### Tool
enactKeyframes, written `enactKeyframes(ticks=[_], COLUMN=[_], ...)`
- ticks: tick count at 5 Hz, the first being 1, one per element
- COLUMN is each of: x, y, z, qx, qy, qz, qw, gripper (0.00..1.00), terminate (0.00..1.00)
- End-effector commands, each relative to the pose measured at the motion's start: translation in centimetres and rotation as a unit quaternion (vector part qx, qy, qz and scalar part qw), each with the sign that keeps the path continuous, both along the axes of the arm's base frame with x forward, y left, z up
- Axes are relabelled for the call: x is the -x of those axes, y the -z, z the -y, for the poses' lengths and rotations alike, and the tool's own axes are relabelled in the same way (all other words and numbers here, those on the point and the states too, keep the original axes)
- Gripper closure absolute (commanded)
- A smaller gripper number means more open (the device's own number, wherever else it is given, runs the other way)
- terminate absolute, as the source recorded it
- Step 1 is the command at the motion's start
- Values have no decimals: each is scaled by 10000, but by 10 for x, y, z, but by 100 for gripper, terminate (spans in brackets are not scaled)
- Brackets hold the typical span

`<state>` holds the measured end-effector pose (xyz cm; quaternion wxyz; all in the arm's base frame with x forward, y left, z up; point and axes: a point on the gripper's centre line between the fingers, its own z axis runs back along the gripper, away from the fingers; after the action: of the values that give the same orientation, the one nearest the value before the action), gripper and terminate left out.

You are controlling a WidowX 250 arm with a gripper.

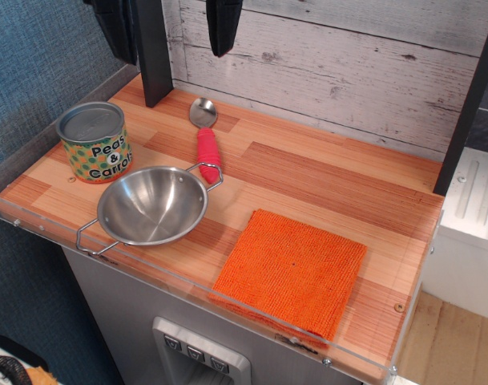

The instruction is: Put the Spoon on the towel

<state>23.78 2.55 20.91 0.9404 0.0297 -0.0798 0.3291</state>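
The Spoon (207,144) lies on the wooden counter near the back. Its silver bowl points to the wall. Its ribbed pink-red handle points toward the front and ends next to the steel bowl's handle. The orange towel (292,271) lies flat at the front right of the counter, with nothing on it. My gripper (171,28) hangs at the top edge of the view, above and behind the Spoon. Its two black fingers (223,28) are spread wide apart and hold nothing. Its upper part is cut off by the frame.
A steel two-handled bowl (151,206) sits at the front left, just in front of the Spoon. A "Peas & Carrots" can (94,143) stands at the left. A black post (154,56) rises at the back left. A clear rim (35,220) borders the counter.
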Motion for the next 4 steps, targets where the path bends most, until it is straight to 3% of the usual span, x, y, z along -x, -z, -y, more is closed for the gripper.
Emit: enactKeyframes(ticks=[1, 2, 4], x=[0, -20, -65], y=[0, 16, 59], z=[0, -11, -43], qx=[0, 56, -104], qy=[0, 11, -29], qz=[0, -92, 187], qw=[10000, 9999, 9998], gripper=[0, 0, 0], terminate=[0, 0, 0])
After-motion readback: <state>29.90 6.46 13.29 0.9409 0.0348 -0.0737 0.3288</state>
